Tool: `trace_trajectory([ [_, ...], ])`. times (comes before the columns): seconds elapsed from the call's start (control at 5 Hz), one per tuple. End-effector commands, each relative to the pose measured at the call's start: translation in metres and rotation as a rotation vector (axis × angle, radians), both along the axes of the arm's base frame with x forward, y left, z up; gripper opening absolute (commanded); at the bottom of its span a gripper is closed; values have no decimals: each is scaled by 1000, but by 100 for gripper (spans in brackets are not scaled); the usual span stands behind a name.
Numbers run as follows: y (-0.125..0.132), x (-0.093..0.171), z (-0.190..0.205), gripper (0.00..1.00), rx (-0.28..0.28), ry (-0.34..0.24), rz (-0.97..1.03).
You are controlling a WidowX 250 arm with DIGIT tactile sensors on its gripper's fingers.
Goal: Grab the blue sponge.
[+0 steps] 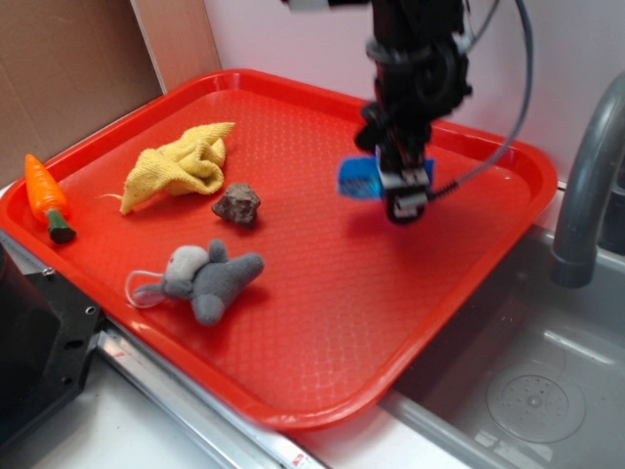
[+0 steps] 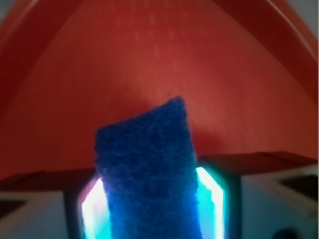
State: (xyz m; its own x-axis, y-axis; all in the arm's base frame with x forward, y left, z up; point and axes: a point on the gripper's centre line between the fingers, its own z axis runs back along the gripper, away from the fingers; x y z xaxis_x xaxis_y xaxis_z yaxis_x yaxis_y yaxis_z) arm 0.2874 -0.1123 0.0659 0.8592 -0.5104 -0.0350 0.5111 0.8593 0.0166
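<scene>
Now my gripper (image 1: pixel 395 186) is holding the blue sponge (image 1: pixel 359 177) tightly between its fingers, above the red tray (image 1: pixel 322 293).

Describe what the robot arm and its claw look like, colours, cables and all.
The arm is black and blocky, with grey cables looping off its right side. The claw is black with a pale tag-like patch near its tip. Up close its fingers glow whitish-cyan.

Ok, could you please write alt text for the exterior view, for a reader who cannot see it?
A black robot arm holds a blue sponge in its jaws, lifted above a red tray beside a grey sink. On the tray lie a yellow cloth, a small brown rock and a grey plush toy; a toy carrot rests on its left rim.
</scene>
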Motion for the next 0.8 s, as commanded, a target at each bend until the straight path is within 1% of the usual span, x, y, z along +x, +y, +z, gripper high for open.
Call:
trace_trajectory([
  [0.0, 27, -48, 109, 0, -72, -78, 383],
  [0.2, 35, -83, 128, 0, -93, -80, 481],
  [0.4, 39, -105, 130, 0, -107, -115, 479],
  [0.6, 41, -101, 130, 0, -77, -57, 478],
])
